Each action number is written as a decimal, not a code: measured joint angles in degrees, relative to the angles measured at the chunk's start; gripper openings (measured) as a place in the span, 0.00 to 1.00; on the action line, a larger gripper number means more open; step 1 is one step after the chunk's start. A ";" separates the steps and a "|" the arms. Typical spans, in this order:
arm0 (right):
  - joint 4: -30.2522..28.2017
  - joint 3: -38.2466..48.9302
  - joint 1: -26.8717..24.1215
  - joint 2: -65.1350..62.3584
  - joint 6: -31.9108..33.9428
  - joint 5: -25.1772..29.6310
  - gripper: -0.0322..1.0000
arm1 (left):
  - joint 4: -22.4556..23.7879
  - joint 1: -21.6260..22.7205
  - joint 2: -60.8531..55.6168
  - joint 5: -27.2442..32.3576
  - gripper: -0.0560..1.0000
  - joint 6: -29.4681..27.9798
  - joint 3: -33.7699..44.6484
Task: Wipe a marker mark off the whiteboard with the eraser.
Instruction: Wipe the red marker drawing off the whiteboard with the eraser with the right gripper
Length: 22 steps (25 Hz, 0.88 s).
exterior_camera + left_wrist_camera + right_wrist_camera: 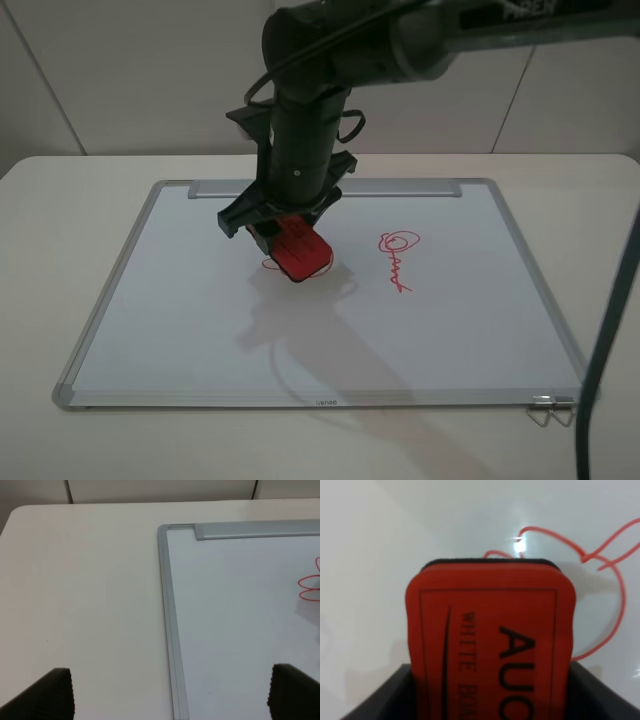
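The whiteboard (450, 330) lies flat on the table. My right gripper (290, 238) reaches across the middle and is shut on the red eraser (300, 254), which tilts down onto the left half of the board. In the right wrist view the eraser (490, 645) shows its black lettering and dark felt edge, held between the dark fingers (600, 695). The marker mark (268, 263) peeks out around the eraser, and its red outline (617, 590) curves beside the eraser's far end. My left gripper (170, 695) is open, held back off the board, facing its left frame (170, 620).
A narrower red looped scribble (398, 258) sits on the right half of the board. The grey tray strip (325, 188) runs along the far edge. A metal clip (552, 405) lies at the near right corner. A dark cable (610, 330) hangs at the right.
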 joint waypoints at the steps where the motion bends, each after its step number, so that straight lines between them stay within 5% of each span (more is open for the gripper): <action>1: -0.54 -1.33 -0.47 1.11 0.77 0.85 0.51 | 0.00 0.00 0.00 0.00 0.79 0.00 0.00; 13: 0.93 -22.57 -0.60 17.14 2.04 11.46 0.51 | 0.00 0.00 0.00 0.00 0.79 0.00 0.00; 22: 1.23 -26.84 1.59 22.75 2.15 13.51 0.51 | 0.00 0.00 0.00 0.00 0.79 0.00 0.00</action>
